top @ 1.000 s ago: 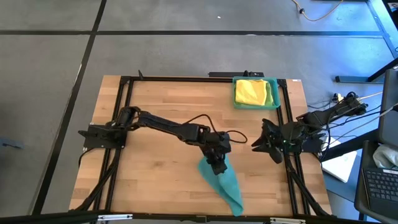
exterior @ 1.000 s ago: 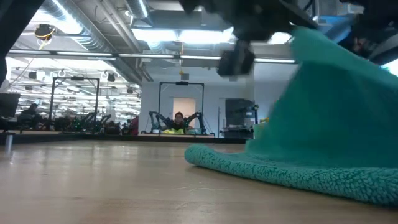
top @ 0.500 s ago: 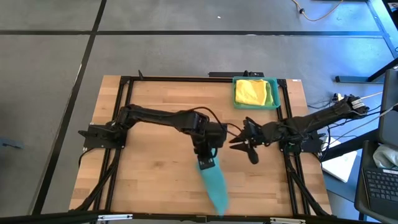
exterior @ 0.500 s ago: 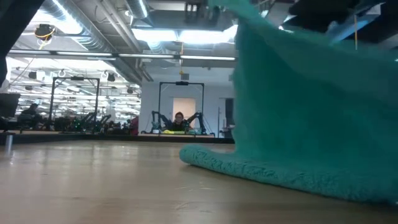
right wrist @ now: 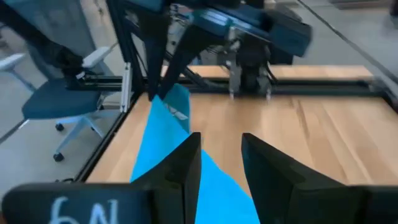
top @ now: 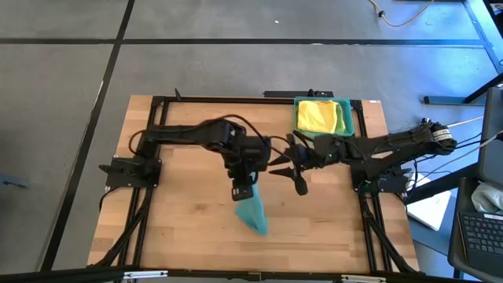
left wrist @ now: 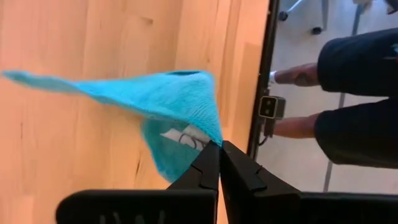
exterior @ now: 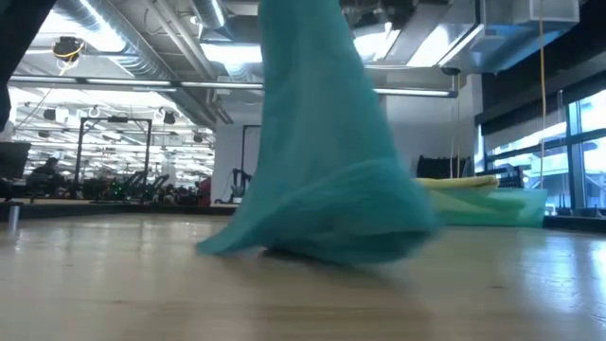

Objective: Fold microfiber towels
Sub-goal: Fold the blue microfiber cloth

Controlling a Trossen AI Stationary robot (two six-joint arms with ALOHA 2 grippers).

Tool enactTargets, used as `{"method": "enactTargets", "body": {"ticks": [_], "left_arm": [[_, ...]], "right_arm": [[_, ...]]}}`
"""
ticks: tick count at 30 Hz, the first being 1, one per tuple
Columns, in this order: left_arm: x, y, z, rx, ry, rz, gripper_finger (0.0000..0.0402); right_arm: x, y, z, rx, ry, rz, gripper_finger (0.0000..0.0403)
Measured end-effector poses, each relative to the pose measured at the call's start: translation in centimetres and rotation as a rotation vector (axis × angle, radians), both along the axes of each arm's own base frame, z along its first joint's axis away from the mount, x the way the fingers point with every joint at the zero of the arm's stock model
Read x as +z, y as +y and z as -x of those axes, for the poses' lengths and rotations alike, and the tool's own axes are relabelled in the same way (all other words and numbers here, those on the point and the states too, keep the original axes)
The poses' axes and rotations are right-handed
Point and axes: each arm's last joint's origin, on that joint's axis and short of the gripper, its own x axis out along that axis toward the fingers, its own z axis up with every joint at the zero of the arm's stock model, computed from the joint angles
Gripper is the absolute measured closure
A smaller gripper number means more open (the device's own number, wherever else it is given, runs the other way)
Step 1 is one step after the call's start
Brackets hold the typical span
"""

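Observation:
A teal microfiber towel (top: 253, 214) hangs from my left gripper (top: 242, 191), which is shut on it above the middle of the table. In the low view the towel (exterior: 317, 161) drapes down and its bunched lower end (exterior: 322, 242) rests on the wood. My right gripper (top: 283, 167) stands open just to the right of the left one, its fingers (right wrist: 186, 171) close to the hanging towel (right wrist: 171, 134); whether they touch it I cannot tell. A yellow towel (top: 317, 115) lies in the teal tray (top: 348, 118) at the far right. My left gripper pinches the teal towel at a corner (left wrist: 211, 135) between its two shut fingers, next to a white label (left wrist: 185, 138). The fingers slant steeply down from above. The towel hangs slack below them, with only its lower end on the table.
The teal tray (exterior: 502, 204) with yellow cloth (exterior: 459, 182) stands at the far right of the table. Black frame rails (top: 157, 157) run along the table's edges. Bare wood lies to the left and near side. A person's legs (left wrist: 348, 93) show beyond the table edge.
My left gripper has risen and gone toward the far and left edges, staying shut on the towel. The towel, which lay stretched toward the near edge, has been drawn up and hangs with only its lower end on the wood. My right gripper has gone left toward the towel.

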Motion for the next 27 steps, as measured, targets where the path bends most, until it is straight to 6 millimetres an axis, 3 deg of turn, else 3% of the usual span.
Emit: {"method": "enactTargets", "body": {"ticks": [6,12,20,27], "left_arm": [[2.7,0.4,2.4,-0.003,-0.067,0.017,0.0401],[4.2,0.2,4.0,-0.022,-0.096,0.045,0.0401],[4.9,-0.2,5.2,-0.030,-0.088,0.056,0.0401],[5.7,-0.8,6.2,-0.033,-0.105,0.068,0.0401]], "right_arm": [[2.9,-0.9,-3.5,0.081,-0.070,0.042,0.0285],[4.7,-1.0,-7.1,0.191,-0.116,0.064,0.0285],[4.6,-0.2,-11.2,0.409,-0.106,0.006,0.0285],[3.4,-0.1,-12.6,0.464,-0.078,-0.012,0.0285]]}}
